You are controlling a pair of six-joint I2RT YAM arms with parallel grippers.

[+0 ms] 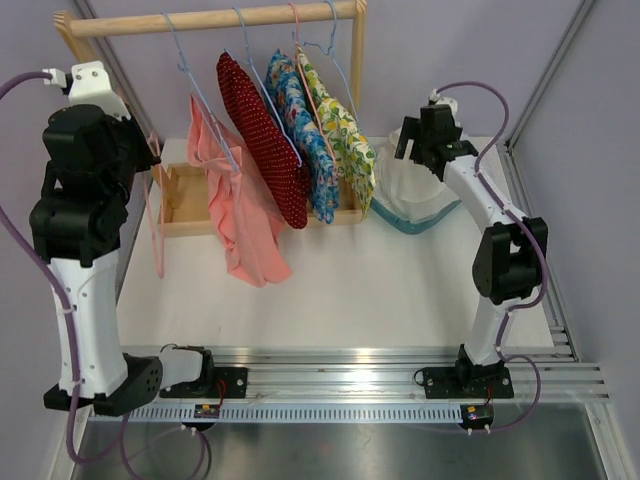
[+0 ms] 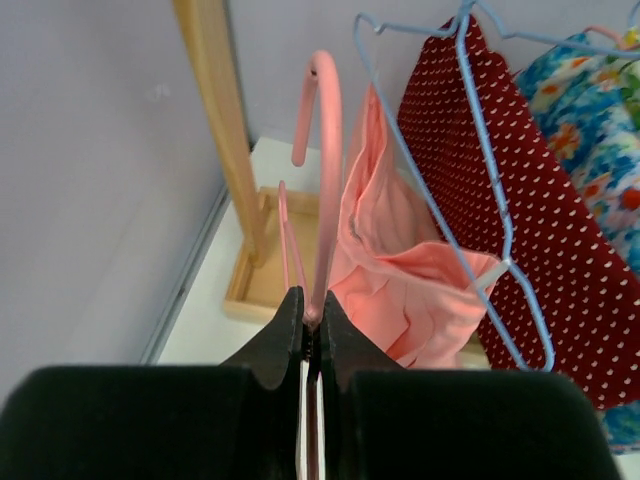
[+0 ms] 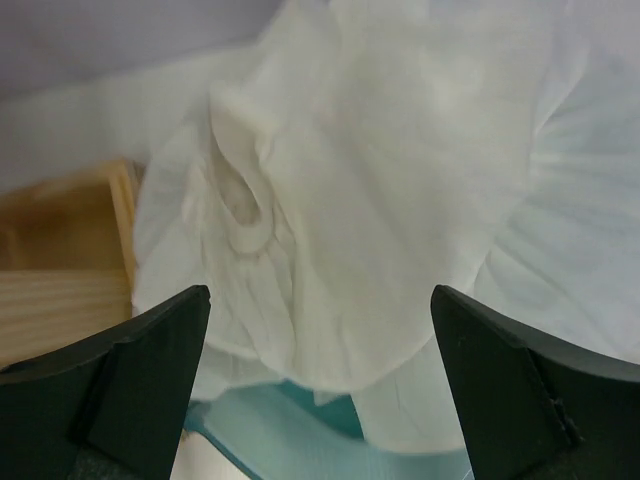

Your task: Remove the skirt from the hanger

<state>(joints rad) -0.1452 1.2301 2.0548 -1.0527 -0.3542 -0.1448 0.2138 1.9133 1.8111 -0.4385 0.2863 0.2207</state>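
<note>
At the far left, the left gripper has its fingers pressed together on the wire of a pink hanger. The top view shows that hanger only as a thin line dropping beside the left arm. The left wrist view shows its hook standing upright, just right of the wooden rack's left post and off the rail.

Right of it, a salmon garment hangs on a light-blue hanger. Then come a red dotted garment, a blue floral one and a yellow floral one, all on the rail. Their hems hang over the wooden tray at the rack's foot. I cannot tell whether anything lies in the tray.

At the far right, the right gripper hovers with its fingers spread wide and holds nothing. What looks like the white skirt lies bunched directly below it. It is well apart from the pink hanger, on the other side of the table. The top view places it in a teal tub just right of the tray. The right wrist view alone shows the folds and a rolled edge of the cloth, with the tub's rim peeking out at the near side.
</note>
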